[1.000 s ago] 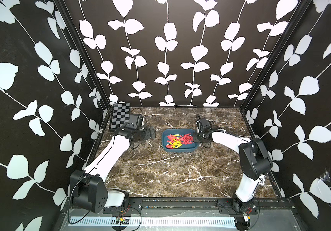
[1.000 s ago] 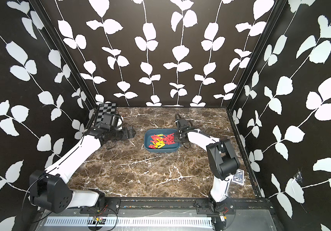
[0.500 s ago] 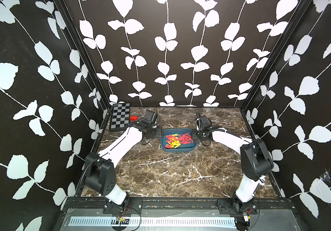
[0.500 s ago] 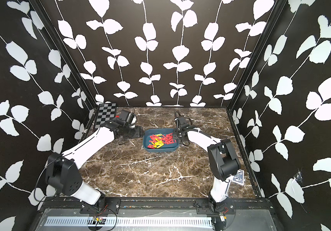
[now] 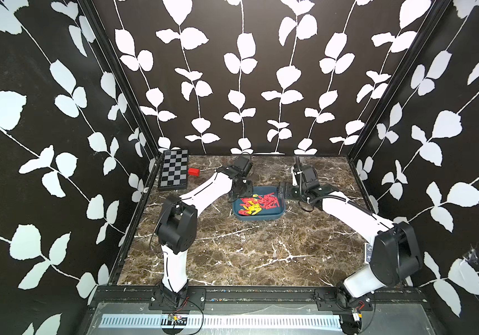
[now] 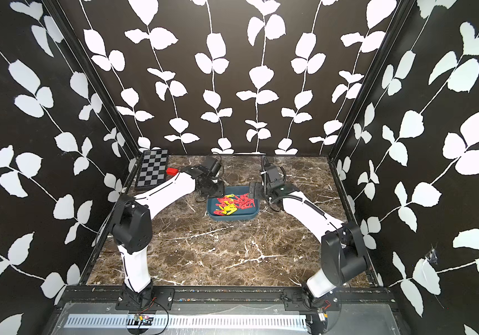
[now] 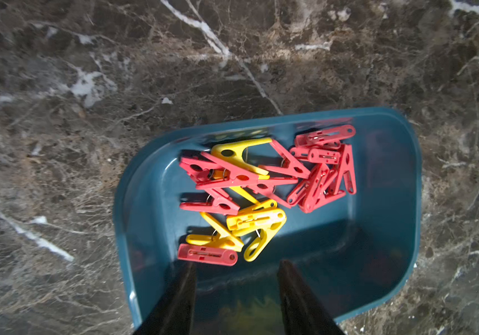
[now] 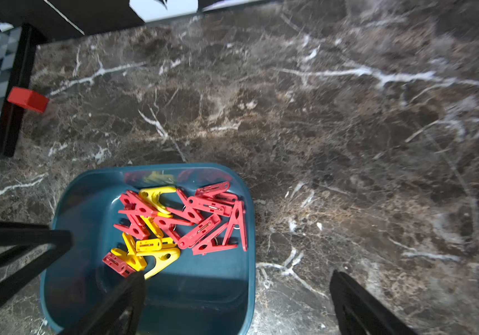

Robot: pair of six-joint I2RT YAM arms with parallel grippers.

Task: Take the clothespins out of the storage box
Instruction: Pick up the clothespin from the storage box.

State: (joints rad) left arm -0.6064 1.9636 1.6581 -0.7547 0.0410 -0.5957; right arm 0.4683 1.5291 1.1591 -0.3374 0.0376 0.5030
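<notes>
You see a teal storage box (image 5: 258,218) toward the back of the marble bench (image 5: 247,255), between the two arms. Red and yellow clothespins (image 7: 249,188) lie heaped inside it. Your left tool (image 7: 236,266) hovers over one end of the box, fingers apart, holding nothing. Your right tool (image 8: 236,275) is spread wide astride the box wall, one finger inside, one outside, empty.
</notes>
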